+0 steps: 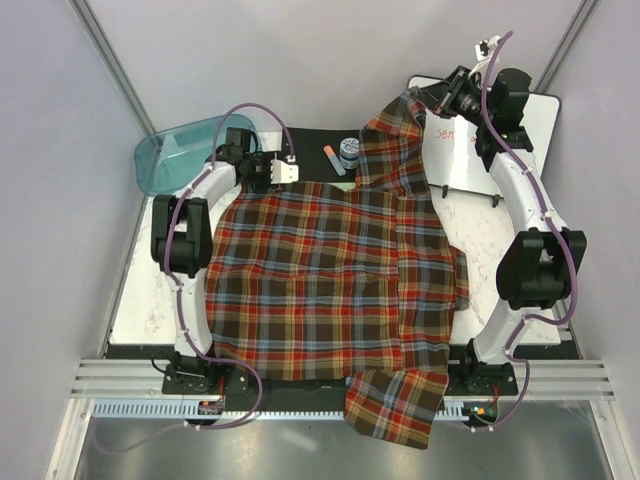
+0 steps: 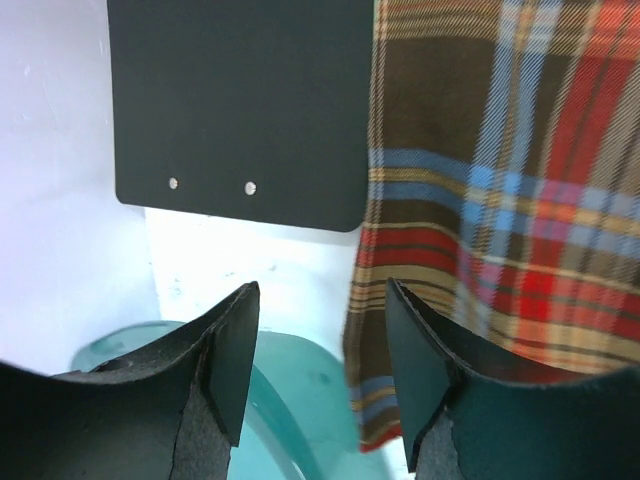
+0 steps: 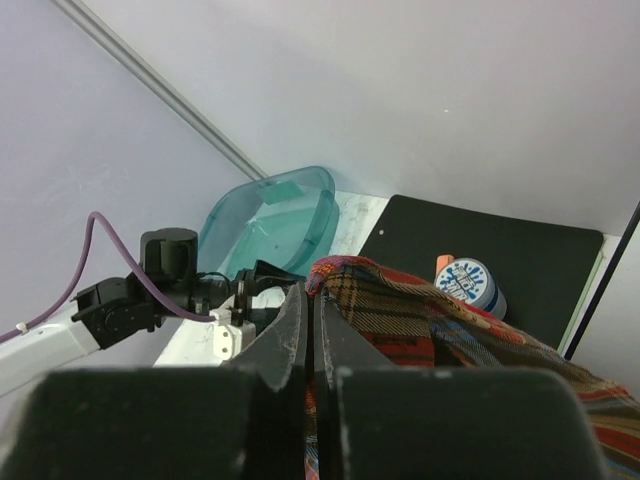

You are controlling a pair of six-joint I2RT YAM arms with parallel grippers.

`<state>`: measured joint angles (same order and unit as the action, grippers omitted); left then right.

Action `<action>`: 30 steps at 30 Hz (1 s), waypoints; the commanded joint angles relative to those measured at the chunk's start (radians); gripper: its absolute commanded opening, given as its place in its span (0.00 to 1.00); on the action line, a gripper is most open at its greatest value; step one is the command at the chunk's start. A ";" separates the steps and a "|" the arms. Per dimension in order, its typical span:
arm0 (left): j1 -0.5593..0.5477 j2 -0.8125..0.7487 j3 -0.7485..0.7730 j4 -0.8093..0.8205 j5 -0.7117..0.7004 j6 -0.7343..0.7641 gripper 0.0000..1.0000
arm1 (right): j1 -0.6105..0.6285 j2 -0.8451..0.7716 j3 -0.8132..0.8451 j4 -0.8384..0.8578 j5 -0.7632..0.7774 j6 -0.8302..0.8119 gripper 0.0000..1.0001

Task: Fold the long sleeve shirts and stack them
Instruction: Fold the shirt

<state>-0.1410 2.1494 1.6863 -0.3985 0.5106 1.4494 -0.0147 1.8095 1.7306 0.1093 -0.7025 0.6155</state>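
The plaid flannel long sleeve shirt (image 1: 330,280) lies spread over the middle of the table, one sleeve hanging off the near edge. My right gripper (image 1: 420,100) is shut on the shirt's far right corner and holds it raised at the back; in the right wrist view the jaws (image 3: 312,300) pinch the cloth (image 3: 400,310). My left gripper (image 1: 283,170) is open and empty at the shirt's far left edge. In the left wrist view the shirt's edge (image 2: 500,200) lies between the open fingers (image 2: 318,350), close to the right one.
A teal plastic bin (image 1: 180,150) sits at the back left, also showing in the left wrist view (image 2: 290,400). A black mat (image 2: 235,100) lies at the back. A blue-white round tub (image 1: 349,150) and an orange marker (image 1: 329,155) rest there. A whiteboard (image 1: 480,150) lies back right.
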 commanded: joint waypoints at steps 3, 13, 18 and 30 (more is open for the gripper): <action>0.006 0.072 0.088 -0.016 -0.050 0.177 0.60 | 0.009 -0.052 -0.011 0.018 -0.023 -0.025 0.00; 0.006 0.138 0.147 -0.088 -0.072 0.210 0.58 | 0.009 -0.053 -0.011 0.016 -0.029 -0.022 0.00; 0.004 0.156 0.171 -0.140 -0.078 0.235 0.43 | 0.009 -0.049 -0.006 0.016 -0.028 -0.025 0.00; 0.004 0.133 0.225 -0.227 -0.050 0.241 0.02 | 0.007 -0.058 0.003 0.015 -0.032 -0.016 0.00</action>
<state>-0.1368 2.3058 1.8709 -0.5850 0.4286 1.6588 -0.0105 1.8091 1.7172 0.0963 -0.7105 0.6044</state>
